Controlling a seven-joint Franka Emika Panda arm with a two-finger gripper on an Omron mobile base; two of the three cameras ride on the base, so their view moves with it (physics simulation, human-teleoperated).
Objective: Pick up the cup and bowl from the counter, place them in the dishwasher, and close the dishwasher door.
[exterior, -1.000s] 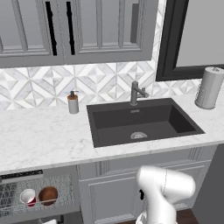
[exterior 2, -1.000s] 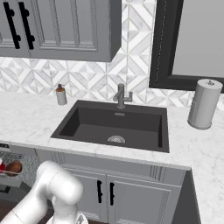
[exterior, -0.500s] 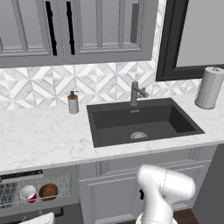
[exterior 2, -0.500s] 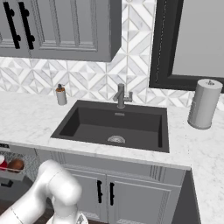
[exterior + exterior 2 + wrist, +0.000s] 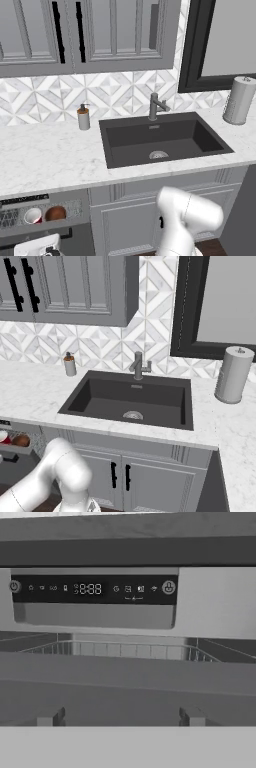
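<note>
We find the cup (image 5: pixel 33 216) and the bowl (image 5: pixel 55 213) already sitting side by side in the dishwasher (image 5: pixel 42 212) rack, cup to the left and bowl to the right, low at the left under the edge of the tabletop (image 5: pixel 47 155); from the other base camera a sliver of each shows at the far left edge. What remains, by our reading, is the dishwasher door (image 5: pixel 125 687), which is not yet shut: in the hand view its upper edge runs as a wide grey band across the picture, with the wire rack behind it and the dark control strip (image 5: pixel 94 588) above. The door's long axis lies level, left to right, and it sits straight ahead of the hand and close to it, so we judge that the coming move is a push forward into the panel. Of the jaws we cannot tell whether they stand apart or together (the white hand barely enters the left base view at the bottom edge, and no fingertips are clear). The strip carries a display reading 8:88, flanked by small icons and round buttons at either end; no brand name is legible.
</note>
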